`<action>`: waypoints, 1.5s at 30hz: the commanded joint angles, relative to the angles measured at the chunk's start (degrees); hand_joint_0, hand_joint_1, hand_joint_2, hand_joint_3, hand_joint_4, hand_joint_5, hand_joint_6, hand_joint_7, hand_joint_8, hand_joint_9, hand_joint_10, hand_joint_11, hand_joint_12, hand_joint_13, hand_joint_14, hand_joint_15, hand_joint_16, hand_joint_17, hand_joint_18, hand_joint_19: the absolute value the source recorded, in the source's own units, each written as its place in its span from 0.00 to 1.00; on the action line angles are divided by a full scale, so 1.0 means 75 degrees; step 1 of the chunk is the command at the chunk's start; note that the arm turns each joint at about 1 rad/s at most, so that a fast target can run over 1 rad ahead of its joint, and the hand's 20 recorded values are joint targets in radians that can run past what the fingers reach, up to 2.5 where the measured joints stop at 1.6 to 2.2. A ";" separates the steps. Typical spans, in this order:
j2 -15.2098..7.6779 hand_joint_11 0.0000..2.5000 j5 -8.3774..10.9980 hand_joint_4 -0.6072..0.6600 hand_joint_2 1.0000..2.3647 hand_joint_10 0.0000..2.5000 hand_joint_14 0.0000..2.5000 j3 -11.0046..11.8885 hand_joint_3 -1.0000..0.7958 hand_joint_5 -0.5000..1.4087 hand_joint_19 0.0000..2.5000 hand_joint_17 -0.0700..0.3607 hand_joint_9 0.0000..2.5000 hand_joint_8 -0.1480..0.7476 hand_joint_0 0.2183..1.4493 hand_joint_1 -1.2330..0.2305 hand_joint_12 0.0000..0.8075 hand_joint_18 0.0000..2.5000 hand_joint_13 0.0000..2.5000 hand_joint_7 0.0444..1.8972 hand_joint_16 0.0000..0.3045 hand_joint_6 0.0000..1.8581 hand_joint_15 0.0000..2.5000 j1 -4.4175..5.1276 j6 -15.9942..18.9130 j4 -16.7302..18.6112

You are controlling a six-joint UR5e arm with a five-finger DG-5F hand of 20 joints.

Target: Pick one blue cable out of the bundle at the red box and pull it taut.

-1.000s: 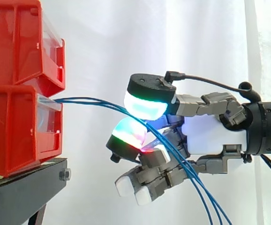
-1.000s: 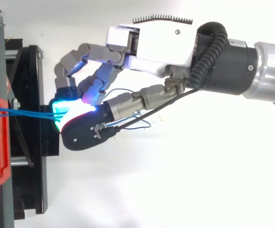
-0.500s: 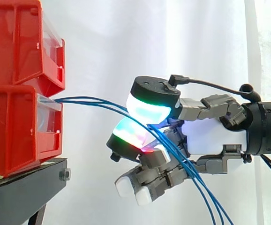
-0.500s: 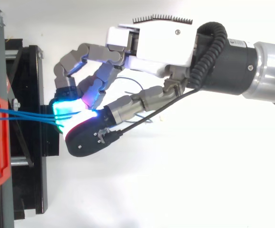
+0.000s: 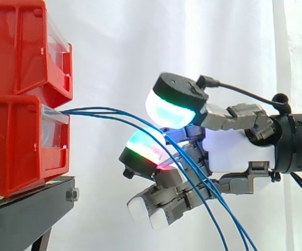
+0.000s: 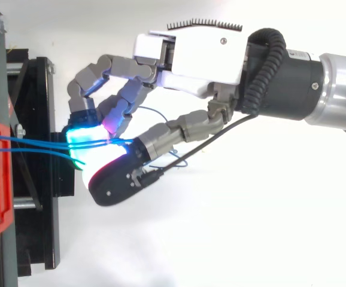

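Blue cables [image 5: 104, 111] leave the clear front lip [image 5: 54, 130] of the lower red box [image 5: 15, 141]. They're thin glossy strands, close together at the lip, fanning a little as they arc away from the box. Well out in front of the box they thread through the robot hand [image 5: 234, 151], between an upper pad [image 5: 169, 110] (cyan-green glow under a round black cap) and a lower pad [image 5: 144, 149] (green going to red).

Those two pads stand apart with a plain gap and the strands just run through it. So I read the robot hand as open, pinching nothing. Past the hand, farther from the box, the cables droop slack.

The other fingers [image 5: 140, 208] are folded underneath, with blocky white tips. My guess is they're tucked away so only the two pads work the bundle.

From above, one strand sags off sideways on the box side of the hand while the rest lie by the cyan pad. That's probably why the hand sits there: to split one off. My call is that no single cable is isolated yet and nothing is taut.

- **Red box:** hard moulded plastic with ribbed walls.
- **Second red bin [image 5: 20, 47]:** stacked on top of the box.
- **Black stand [image 5: 31, 201]:** under the box, looks like metal, with a bolt at its edge.
- **White curtain [image 5: 119, 47]:** pleated, behind everything.

The cables look springy, and I'd expect them to slip off those smooth rounded pads unless squeezed squarely.
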 commanded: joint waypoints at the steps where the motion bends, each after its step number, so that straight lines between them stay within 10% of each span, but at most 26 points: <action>1: 0.0002 0.44 0.0000 0.61 0.00 0.00 0.01 0.0001 0.28 0.19 0.17 0.46 0.43 0.60 0.19 0.45 0.49 0.29 0.29 0.55 0.19 0.49 0.16 0.0000 0.0000 0.0000; 4: -0.0010 0.43 0.0000 0.60 0.00 0.01 0.01 0.0001 0.28 0.19 0.19 0.42 0.42 0.57 0.27 0.53 0.45 0.26 0.28 0.58 0.16 0.48 0.17 0.0000 0.0000 0.0000; 18: 0.0002 0.45 0.0000 0.64 0.01 0.00 0.01 0.0001 0.47 0.19 0.16 0.45 0.43 0.61 0.33 0.32 0.49 0.29 0.30 0.58 0.18 0.50 0.16 0.0000 0.0000 0.0000; 34: 0.0002 0.45 0.0000 0.56 0.00 0.01 0.01 0.0001 0.28 0.18 0.14 0.42 0.41 0.56 0.48 0.22 0.45 0.28 0.29 0.72 0.16 0.49 0.15 -0.0011 0.0000 0.0000; 45: 0.0002 0.44 0.0012 0.63 0.00 0.00 0.01 0.0001 0.28 0.19 0.16 0.47 0.42 0.61 0.17 0.32 0.51 0.30 0.29 0.56 0.19 0.50 0.16 0.0000 0.0000 0.0000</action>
